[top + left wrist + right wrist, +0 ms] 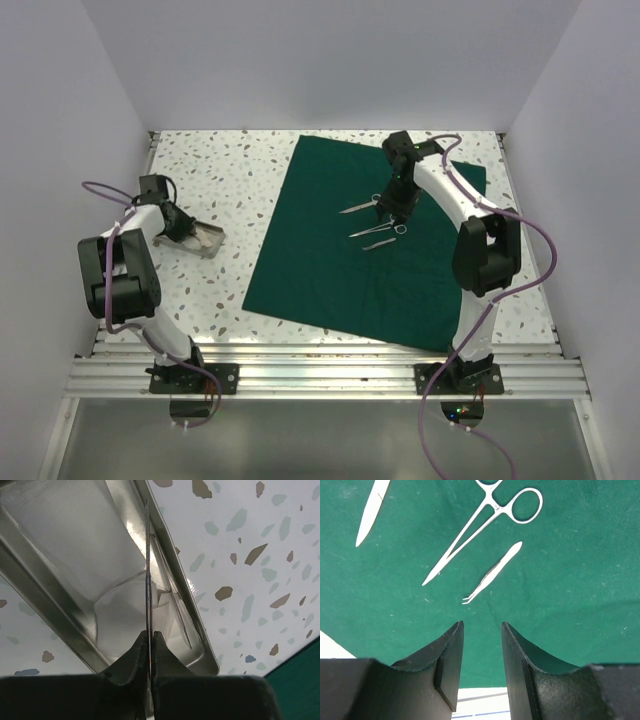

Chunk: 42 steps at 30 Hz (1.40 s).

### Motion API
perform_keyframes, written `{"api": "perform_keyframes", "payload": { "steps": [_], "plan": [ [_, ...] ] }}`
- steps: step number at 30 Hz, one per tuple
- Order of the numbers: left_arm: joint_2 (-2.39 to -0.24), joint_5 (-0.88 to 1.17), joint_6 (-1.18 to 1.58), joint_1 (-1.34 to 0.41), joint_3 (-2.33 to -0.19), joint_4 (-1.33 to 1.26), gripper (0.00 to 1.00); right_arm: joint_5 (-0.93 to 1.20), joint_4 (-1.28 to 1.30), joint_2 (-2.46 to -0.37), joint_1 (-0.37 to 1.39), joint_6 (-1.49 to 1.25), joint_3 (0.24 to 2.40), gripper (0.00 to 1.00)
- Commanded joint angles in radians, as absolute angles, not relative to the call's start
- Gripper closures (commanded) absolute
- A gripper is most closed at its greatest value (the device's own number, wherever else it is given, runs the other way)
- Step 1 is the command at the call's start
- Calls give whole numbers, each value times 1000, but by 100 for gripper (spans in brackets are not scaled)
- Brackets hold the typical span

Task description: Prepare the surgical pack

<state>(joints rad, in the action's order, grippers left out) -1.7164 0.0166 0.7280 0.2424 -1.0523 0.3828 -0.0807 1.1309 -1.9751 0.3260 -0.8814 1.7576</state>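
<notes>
The dark green drape [320, 270] lies spread flat on the table. On it are steel scissors [357, 208], ring-handled forceps [378, 229] and small tweezers [378, 243]. My right gripper [397, 215] hovers above them. In the right wrist view it [482, 625] is open with nothing between its fingers, and the tweezers [492, 572] lie just ahead, beyond them the forceps [470, 535] and a scissors blade [370, 510]. The shiny metal tray [210, 243] sits at the left. My left gripper [150, 635] is shut on a thin steel instrument over the tray, and white gauze [125, 620] lies inside.
The speckled tabletop [220, 180] is walled in by white panels at the left, the back and the right. An aluminium rail [320, 375] runs along the near edge, with both arm bases on it. A corner of the drape [300, 675] shows at the left wrist view's lower right.
</notes>
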Motion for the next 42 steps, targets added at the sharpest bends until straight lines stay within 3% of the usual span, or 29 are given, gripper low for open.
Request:
{"api": "perform_keyframes", "payload": {
  "steps": [1, 4, 8, 9, 10, 16, 34, 42],
  "plan": [
    [-1735, -5, 767, 256, -1089, 360, 97, -100, 1138, -1973, 319, -882, 1753, 60],
    [-1735, 17, 776, 255, -1091, 351, 88, -89, 1132, -1980, 321, -877, 1752, 60],
    [-1740, 35, 784, 256, -1094, 348, 85, -81, 1124, -1996, 321, -880, 1729, 61],
    [-1736, 35, 787, 256, -1094, 350, 82, -77, 1120, -2000, 319, -885, 1726, 61],
    [-1730, 35, 788, 256, -1094, 350, 73, -72, 1117, -2003, 318, -890, 1723, 60],
    [-1715, 52, 804, 256, -1106, 371, 57, -40, 1100, -2048, 305, -931, 1730, 61],
    [-1597, 308, 784, 207, -1057, 302, 58, -66, 1077, -2109, 293, -1046, 1701, 62],
    [-1594, 486, 746, 120, -1064, 203, 53, -74, 1034, -2126, 293, -1049, 1655, 63]
  ]
}}
